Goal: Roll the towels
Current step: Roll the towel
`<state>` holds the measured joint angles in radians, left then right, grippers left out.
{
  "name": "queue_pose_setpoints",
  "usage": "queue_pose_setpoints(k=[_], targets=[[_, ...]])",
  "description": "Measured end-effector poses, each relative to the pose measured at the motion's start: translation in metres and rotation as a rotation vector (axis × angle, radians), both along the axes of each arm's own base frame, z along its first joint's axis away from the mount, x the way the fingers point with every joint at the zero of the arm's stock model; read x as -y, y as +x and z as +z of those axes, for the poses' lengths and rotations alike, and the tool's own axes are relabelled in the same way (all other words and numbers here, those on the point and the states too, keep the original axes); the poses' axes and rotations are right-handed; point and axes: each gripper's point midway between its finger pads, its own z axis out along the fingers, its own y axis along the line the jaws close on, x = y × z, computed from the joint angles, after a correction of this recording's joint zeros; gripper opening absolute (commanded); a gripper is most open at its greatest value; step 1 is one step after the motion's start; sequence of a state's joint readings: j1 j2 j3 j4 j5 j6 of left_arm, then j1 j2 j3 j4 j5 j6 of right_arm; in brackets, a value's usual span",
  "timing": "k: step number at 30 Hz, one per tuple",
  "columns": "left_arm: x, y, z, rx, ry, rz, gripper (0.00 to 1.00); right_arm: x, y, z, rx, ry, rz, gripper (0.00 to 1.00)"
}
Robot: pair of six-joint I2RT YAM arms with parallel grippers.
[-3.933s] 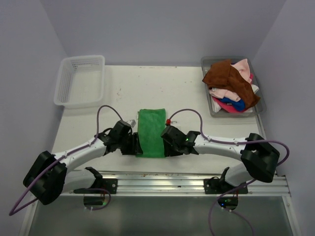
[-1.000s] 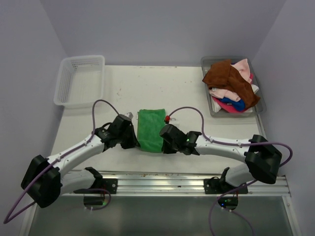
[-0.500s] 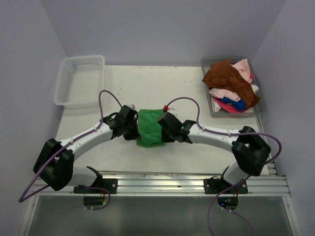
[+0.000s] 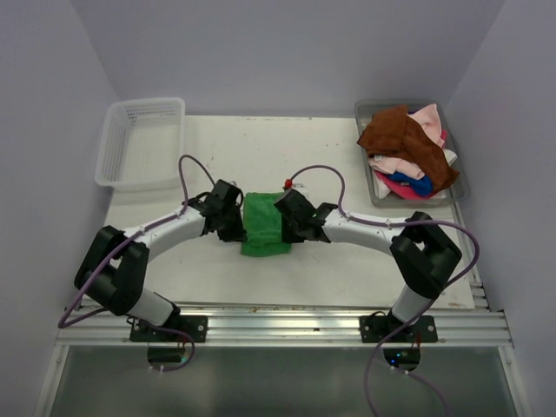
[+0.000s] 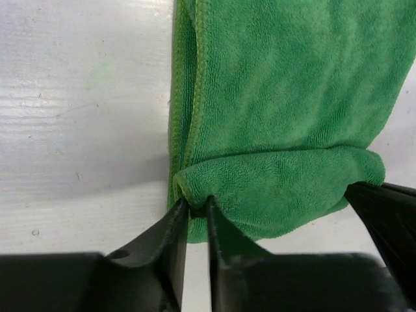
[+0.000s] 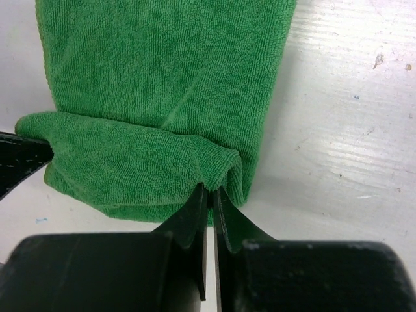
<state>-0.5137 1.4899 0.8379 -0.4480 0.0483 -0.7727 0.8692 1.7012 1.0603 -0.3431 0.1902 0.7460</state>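
Note:
A bright green towel (image 4: 265,224) lies flat at the table's middle, its near end turned over into a fold. My left gripper (image 4: 241,228) pinches the left corner of that fold; in the left wrist view its fingertips (image 5: 197,201) stand almost together with a bit of green towel (image 5: 279,117) between them. My right gripper (image 4: 287,228) is shut on the fold's right corner; the right wrist view shows the jaws (image 6: 210,188) closed on the green towel (image 6: 162,84). More towels (image 4: 404,139), rust brown, pink, blue and magenta, are heaped at the back right.
The heaped towels sit in a clear grey tray (image 4: 369,187) at the back right corner. A white mesh basket (image 4: 143,139) stands at the back left. The arms' mounting rail (image 4: 278,326) runs along the near edge.
Both grippers have moved away from the near edge, carrying the towel's near end over the rest. The towel now looks shorter, with a thick fold at its near side.

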Motion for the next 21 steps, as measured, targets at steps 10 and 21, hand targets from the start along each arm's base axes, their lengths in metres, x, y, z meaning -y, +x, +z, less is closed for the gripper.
queue_pose_setpoints(k=[10, 21], targets=[[-0.003, 0.01, 0.035, 0.128, -0.024, 0.002, 0.43, 0.001, 0.0, 0.024, 0.044, 0.033, 0.014, 0.38], [0.003, -0.021, 0.039, 0.162, -0.122, -0.033, 0.0, -0.006, -0.021, 0.043, 0.086, 0.054, 0.066, 0.2]])
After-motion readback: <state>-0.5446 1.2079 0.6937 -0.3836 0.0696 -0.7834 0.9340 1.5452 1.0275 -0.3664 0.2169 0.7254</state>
